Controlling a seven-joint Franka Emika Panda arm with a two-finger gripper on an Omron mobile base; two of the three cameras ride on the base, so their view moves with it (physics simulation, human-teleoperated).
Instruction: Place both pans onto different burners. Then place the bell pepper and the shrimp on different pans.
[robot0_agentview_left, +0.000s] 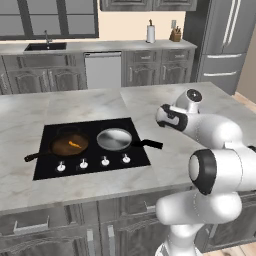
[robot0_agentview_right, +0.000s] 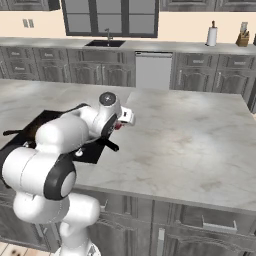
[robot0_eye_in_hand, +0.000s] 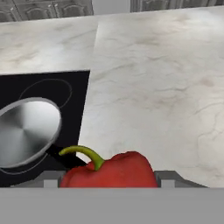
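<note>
Pale marble countertop (robot0_agentview_left: 150, 102) spreads across the kitchen island before us, with grey cabinets and a sink along the far wall. Set into it is the flat black glass cooktop (robot0_agentview_left: 50, 131), small white knobs along its front edge.

On its left side we see the dark cast-iron skillet with the rusty-brown inside (robot0_agentview_left: 68, 143), its short handle pointing left; the thin curved orange shrimp (robot0_agentview_left: 74, 144) lies inside it. Just to the right sits the shiny silver-grey steel pan (robot0_agentview_left: 114, 139), its black handle (robot0_agentview_left: 148, 144) reaching right toward the cooktop's edge. In the hand view this pan (robot0_eye_in_hand: 26, 131) rests on a faint grey burner ring (robot0_eye_in_hand: 47, 91), with nothing in it.

Further right, our gripper (robot0_eye_in_hand: 105, 186) hangs above the countertop near the cooktop's right edge. Its jaws stand wide apart with the red bell pepper with the curved green stem (robot0_eye_in_hand: 109, 170) between them, close against the hand camera; we take it as gripped. In the right base view a bit of red (robot0_agentview_right: 118, 125) shows at the hand.
</note>
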